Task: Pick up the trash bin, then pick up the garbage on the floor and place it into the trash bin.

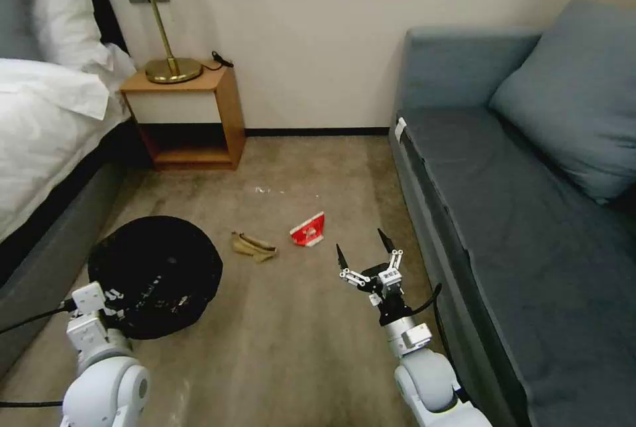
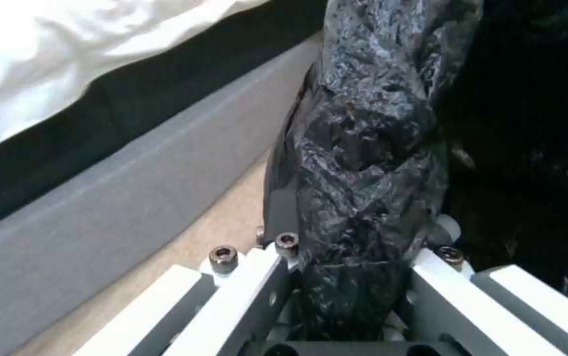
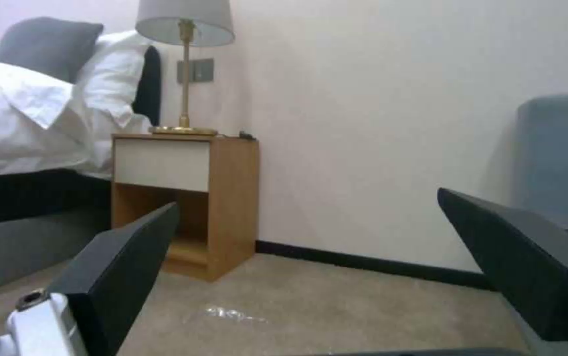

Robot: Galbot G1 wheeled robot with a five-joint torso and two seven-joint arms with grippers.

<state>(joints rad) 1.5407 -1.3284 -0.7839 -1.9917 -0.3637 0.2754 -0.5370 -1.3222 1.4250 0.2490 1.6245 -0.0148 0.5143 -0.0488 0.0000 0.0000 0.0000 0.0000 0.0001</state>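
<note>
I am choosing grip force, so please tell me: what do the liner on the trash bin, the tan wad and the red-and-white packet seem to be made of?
The trash bin liner, clamped in the left gripper, looks like thin glossy black plastic film: crinkled, with bright highlights. The tan wad appears to be matte crumpled paper, judging by its soft folds. The red-and-white packet seems printed paper or foil; which one is unclear. The right gripper is open above the carpet.

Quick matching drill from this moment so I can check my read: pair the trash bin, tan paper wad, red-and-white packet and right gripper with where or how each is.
Things:
1. trash bin
2. tan paper wad
3. red-and-white packet
4. right gripper

States:
A. open, empty, near the sofa
B. rim clamped by the left gripper
C. on the carpet, next to the bin
D. on the carpet, nearest the right gripper

Pairs: 1-B, 2-C, 3-D, 4-A
</note>
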